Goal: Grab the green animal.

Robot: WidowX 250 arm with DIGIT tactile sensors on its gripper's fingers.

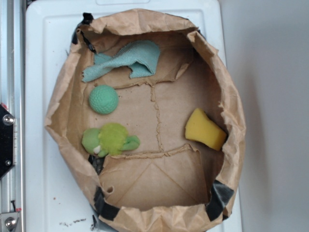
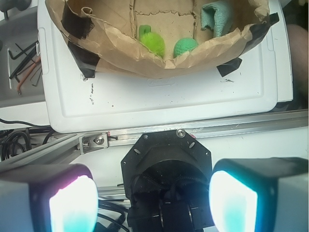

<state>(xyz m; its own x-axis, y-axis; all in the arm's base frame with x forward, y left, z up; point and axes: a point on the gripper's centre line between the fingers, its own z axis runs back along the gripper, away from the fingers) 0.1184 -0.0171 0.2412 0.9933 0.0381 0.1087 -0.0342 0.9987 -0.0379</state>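
Soft, even light fills the exterior view; the crumpled brown paper bag (image 1: 227, 159) throws only faint shadows on its floor. In the wrist view, the two glowing cyan-white finger pads (image 2: 232, 203) are overexposed and blurred; the distant background stays fairly sharp

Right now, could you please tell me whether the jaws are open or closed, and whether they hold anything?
Gripper: open, jaws wide apart, holding nothing; the green animal lies in the paper bag, away from it.
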